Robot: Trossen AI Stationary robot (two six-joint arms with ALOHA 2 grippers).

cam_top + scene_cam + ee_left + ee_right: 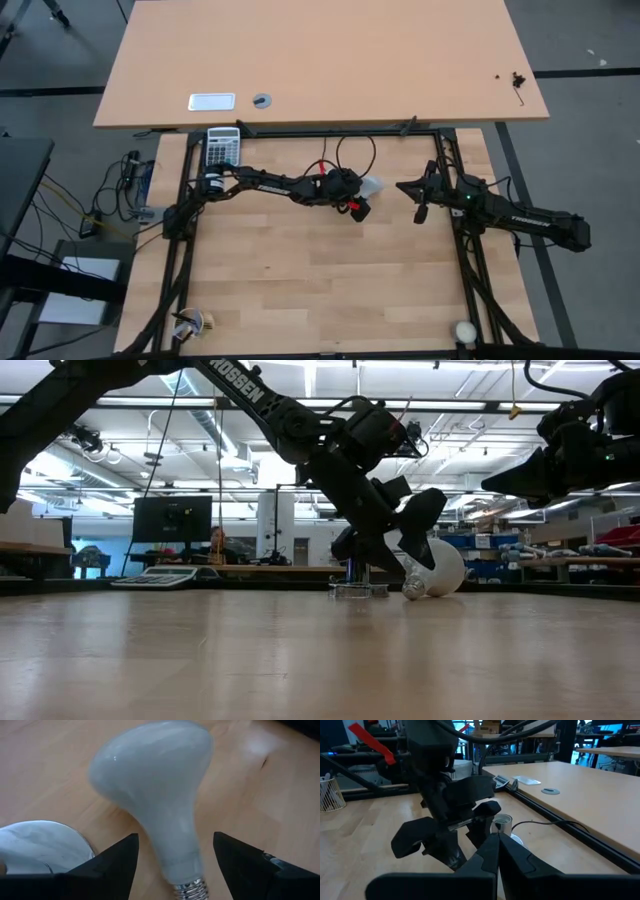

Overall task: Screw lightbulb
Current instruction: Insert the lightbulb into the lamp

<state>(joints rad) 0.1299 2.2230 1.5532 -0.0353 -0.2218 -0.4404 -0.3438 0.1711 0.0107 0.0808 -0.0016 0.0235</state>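
A wooden tabletop (pixel 330 280) is seen from above with two dark robot arms reaching in from either side. The left tool (pixel 362 198) sits near the far middle of the tabletop with its fingers (pixel 112 865) spread wide on either side of the lightbulb (pixel 155 790). The lightbulb lies on its side on the wood, its white dome pointing away from the tool and its threaded metal base toward it; the fingers do not press on it. Just beside the bulb stands the round silver socket (pixel 42 845). The right tool (pixel 421 203) hangs above the tabletop, a little apart from the left one, its fingers pressed together and holding nothing. A calculator (pixel 222 146) lies at the far left edge.
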